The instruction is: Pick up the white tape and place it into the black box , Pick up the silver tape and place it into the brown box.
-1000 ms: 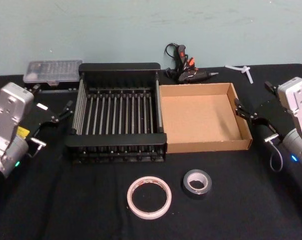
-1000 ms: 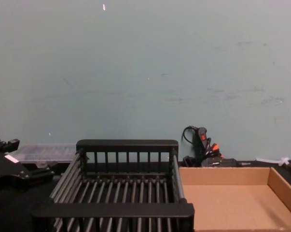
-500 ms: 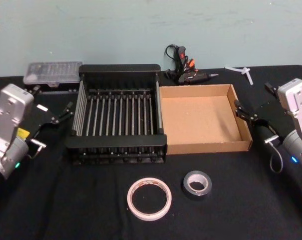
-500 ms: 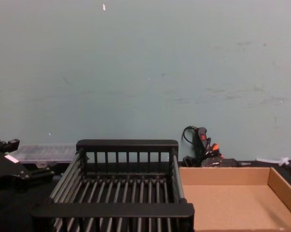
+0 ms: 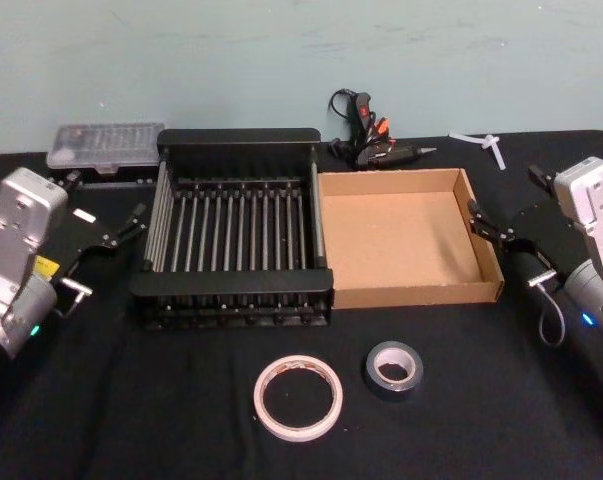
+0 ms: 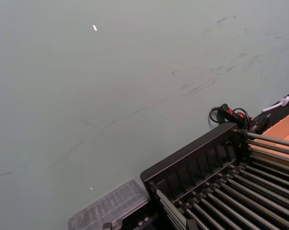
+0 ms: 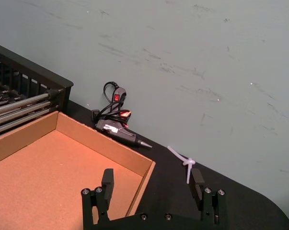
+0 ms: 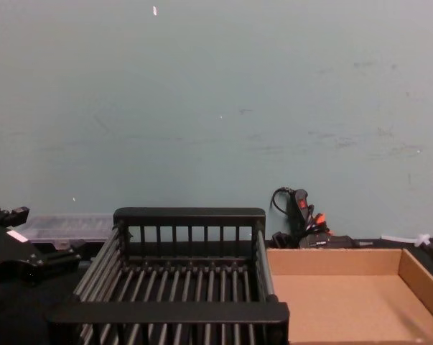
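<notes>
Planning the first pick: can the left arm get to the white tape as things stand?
Probably yes. The white tape lies flat on open cloth in front of the black box, nothing on it; the silver tape sits apart. The left gripper waits open, left of the box.

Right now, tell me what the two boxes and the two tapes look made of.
Black box: looks like moulded plastic, matte, with thick solid rims; the bottom bars have a metallic sheen, possibly steel.
Brown box: plain cardboard, dull tan, with raw cut edges.
White tape: pale, paper-like or plastic film; hard to tell which.
Silver tape: grey with a dull shine, likely duct tape.
</notes>
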Controlling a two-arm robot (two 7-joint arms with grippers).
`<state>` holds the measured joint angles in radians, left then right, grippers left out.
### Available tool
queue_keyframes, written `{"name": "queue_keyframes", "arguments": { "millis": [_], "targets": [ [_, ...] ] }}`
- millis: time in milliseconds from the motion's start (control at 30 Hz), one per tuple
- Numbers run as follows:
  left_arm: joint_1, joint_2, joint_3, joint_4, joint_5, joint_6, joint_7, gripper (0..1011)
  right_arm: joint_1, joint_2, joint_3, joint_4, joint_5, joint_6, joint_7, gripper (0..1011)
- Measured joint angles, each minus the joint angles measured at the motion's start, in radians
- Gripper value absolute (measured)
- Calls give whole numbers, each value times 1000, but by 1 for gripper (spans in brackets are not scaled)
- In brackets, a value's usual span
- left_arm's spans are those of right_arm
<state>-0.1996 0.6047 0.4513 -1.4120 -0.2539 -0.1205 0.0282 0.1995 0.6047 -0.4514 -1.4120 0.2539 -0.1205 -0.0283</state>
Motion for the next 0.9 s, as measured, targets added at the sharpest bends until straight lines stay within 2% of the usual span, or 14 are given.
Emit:
{"name": "queue_keyframes", "arguments": {
  "millis": [500, 733, 900],
  "targets": [
    [0, 0, 0, 0, 0, 0, 0, 1001, 0, 0, 0, 0, 0, 0, 0, 1002],
    [0, 0, 0, 0, 0, 0, 0, 1001, -12, -6, 18, -8, -1, -7, 17, 1002],
    [0, 0, 0, 0, 0, 0, 0, 1001, -37, -2, 39, -41, 5, -5, 34, 1002]
  ]
}}
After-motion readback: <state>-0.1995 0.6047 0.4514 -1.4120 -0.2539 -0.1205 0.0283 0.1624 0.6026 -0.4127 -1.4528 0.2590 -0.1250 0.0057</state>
